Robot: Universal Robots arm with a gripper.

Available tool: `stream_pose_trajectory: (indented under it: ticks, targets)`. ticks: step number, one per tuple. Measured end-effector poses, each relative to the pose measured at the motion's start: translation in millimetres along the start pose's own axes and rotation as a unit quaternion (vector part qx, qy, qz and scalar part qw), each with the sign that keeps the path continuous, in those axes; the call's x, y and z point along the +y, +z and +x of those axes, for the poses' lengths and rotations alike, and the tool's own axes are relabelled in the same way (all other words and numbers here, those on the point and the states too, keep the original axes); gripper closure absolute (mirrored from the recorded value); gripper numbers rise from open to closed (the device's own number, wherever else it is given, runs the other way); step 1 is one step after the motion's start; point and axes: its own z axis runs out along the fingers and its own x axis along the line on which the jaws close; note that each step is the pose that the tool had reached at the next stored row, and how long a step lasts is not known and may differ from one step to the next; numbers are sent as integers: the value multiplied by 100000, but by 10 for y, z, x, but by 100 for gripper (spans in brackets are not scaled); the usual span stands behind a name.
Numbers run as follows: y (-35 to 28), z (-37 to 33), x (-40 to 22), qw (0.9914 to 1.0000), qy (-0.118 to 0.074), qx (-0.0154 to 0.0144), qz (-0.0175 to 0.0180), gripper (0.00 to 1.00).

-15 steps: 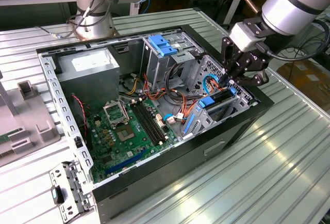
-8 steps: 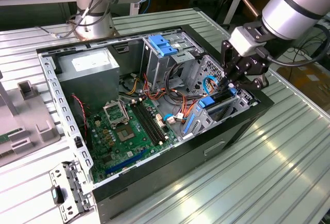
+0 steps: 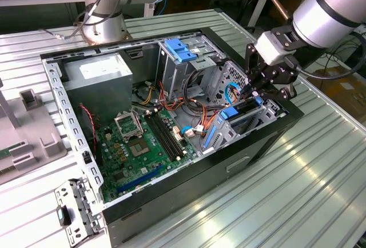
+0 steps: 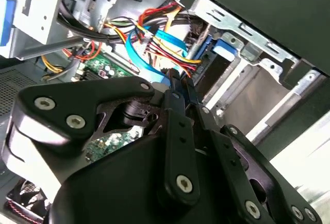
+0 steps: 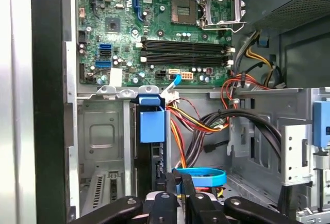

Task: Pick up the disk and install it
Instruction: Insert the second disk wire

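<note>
Exterior view: The open computer case (image 3: 171,128) lies on its side on the ribbed metal table (image 3: 320,191). My gripper (image 3: 255,92) hangs at the end of the case nearest the exterior view's right, directly over the lower drive bay. The disk (image 3: 243,114) stands on edge in that bay, its blue carrier frame visible at the bay mouth beside the motherboard (image 3: 134,151). A separate blue bracket (image 3: 180,50) sits fixed atop the upper drive cage; it is not the part I am handling.

Second wrist view: My fingers (image 4: 178,105) stand almost together, with a thin dark edge between them. I judge this edge to be the disk, but contact is not clearly visible. Bundled power and data cables (image 4: 154,43) run close behind my fingertips.

First wrist view: My gripper (image 5: 175,182) is nearly closed above the bay. The blue tab of the carrier (image 5: 152,118) stands upright ahead of it, just beside the orange and yellow wires (image 5: 178,131).

Handling assessment: The disk is, in my judgement, rigid, dense for its size, and sensitive to shock. The metal faces are smooth and likely to slip. The plastic carrier is lighter and flexes, so it should not carry clamping force alone. I judge the long side edges of the drive body to be the correct hold, keeping clear of the connector end and the adjacent wires.
</note>
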Motion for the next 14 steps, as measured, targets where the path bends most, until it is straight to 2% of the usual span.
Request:
stream_pose_trajectory:
  ticks: [1,2,10,14]
  targets:
    - [-5,23,10,100000,-3,-282,-9,84]
    - [-8,46,15,99999,-2,-321,-8,84]
    - [10,117,21,99999,4,-340,-8,84]
    - [16,128,20,99999,0,-331,-9,84]
